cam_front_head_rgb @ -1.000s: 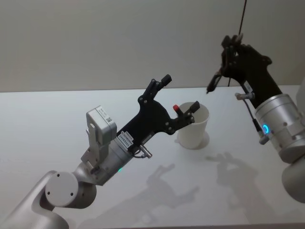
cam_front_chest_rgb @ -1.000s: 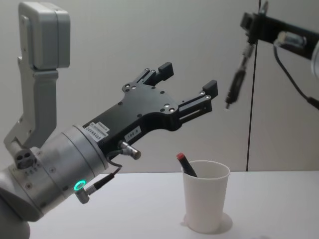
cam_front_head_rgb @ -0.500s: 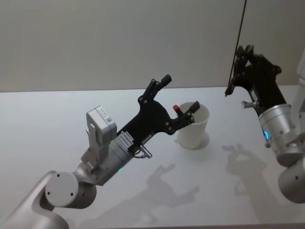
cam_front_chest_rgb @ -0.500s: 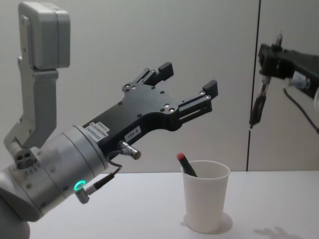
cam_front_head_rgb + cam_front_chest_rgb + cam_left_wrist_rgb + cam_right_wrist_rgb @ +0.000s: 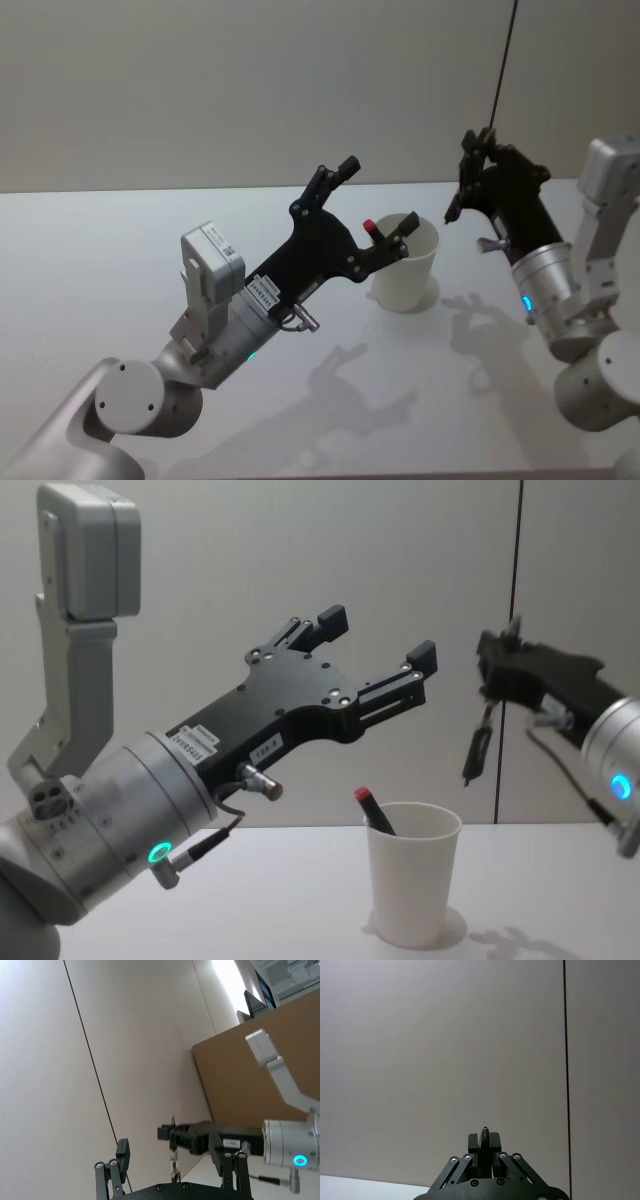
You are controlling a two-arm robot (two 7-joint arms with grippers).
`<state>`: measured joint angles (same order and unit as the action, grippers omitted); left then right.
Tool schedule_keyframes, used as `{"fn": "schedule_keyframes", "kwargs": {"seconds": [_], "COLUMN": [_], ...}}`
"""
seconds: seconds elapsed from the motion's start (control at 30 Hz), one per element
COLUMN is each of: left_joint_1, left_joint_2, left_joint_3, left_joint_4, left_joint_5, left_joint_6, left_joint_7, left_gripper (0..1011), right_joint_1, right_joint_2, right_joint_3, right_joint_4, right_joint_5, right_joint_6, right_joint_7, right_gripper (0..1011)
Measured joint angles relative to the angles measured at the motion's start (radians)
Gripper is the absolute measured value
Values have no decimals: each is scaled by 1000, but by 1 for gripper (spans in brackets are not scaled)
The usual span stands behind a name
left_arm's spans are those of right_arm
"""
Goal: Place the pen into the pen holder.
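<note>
I have the right pincer (image 5: 492, 695) clamped on the pen (image 5: 477, 745), hanging tip-down above and beside the pen holder (image 5: 412, 885) so it can drop in; my left pincer (image 5: 378, 640) waits, fingers spread and empty.

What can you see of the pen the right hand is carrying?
The pen is dark and slim, hanging nearly upright with its tip pointing down and slightly tilted. The right hand pinches it at its upper end, with most of its length below the fingers. It hangs in the air, above and to the right of the white paper cup, touching nothing else. From the head view it shows as a short dark stick beside the cup's rim.
</note>
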<state>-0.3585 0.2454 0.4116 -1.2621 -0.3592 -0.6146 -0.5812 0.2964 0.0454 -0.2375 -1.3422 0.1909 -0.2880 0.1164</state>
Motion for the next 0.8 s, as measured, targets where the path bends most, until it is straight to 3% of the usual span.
{"fn": "schedule_keyframes", "kwargs": {"seconds": [0.57,0.67,0.8], "left_joint_1": [0,0,0], "left_joint_2": [0,0,0], "left_joint_3": [0,0,0], "left_joint_4": [0,0,0], "left_joint_5": [0,0,0], "left_joint_6": [0,0,0], "left_joint_7": [0,0,0], "left_gripper": [1000,1000,1000], "right_joint_1": [97,112,130], "right_joint_2": [-53,-60,-69], "right_joint_3": [-22,-24,-26], "right_joint_4": [229,261,297], "right_joint_5": [-18,-24,-30], "right_joint_6": [-96,-108,-120], "right_joint_7": [37,38,38], "right_gripper": [132,180,329]}}
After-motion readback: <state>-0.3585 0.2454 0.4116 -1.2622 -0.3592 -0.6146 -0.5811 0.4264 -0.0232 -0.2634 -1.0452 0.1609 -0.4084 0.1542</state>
